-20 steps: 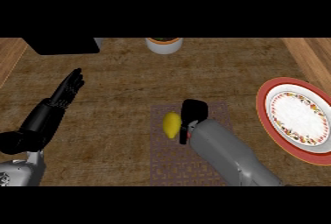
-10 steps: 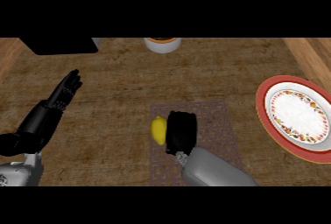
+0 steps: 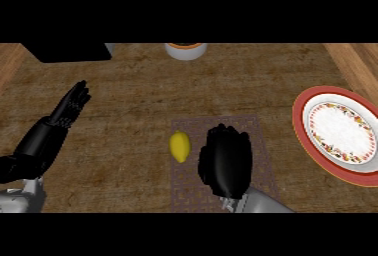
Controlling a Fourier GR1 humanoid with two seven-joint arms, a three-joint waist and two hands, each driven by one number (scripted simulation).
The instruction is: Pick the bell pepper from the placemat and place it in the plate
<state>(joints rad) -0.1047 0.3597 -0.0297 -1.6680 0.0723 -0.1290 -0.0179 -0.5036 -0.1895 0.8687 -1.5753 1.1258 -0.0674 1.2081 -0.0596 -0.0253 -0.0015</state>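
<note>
Wooden counter (image 3: 140,95) fills the view, brown grain. Landmark is the placemat (image 3: 255,125), a dark woven rectangle lying flat near the counter's middle. Right of the placemat, well apart, sits the plate (image 3: 325,100), red rim, white centre with a patterned ring, nothing on it. Right hand (image 3: 225,160) is over the placemat's middle and right part, back of the hand up, fingers closed round something hidden beneath the hand; grey forearm comes in below the placemat's lower edge. Left hand (image 3: 70,107) is far left of the placemat, fingers straight and together, pointing up, resting, holding nothing. A black box (image 3: 66,51) sits beyond the placemat to the upper left, at the view's top edge. A white plant pot with an orange rim (image 3: 184,50) stands straight beyond the placemat at the top edge. Lemon (image 3: 179,146), yellow, lies on the placemat's left part, just beside the right hand's left side; cannot tell if they touch.
</note>
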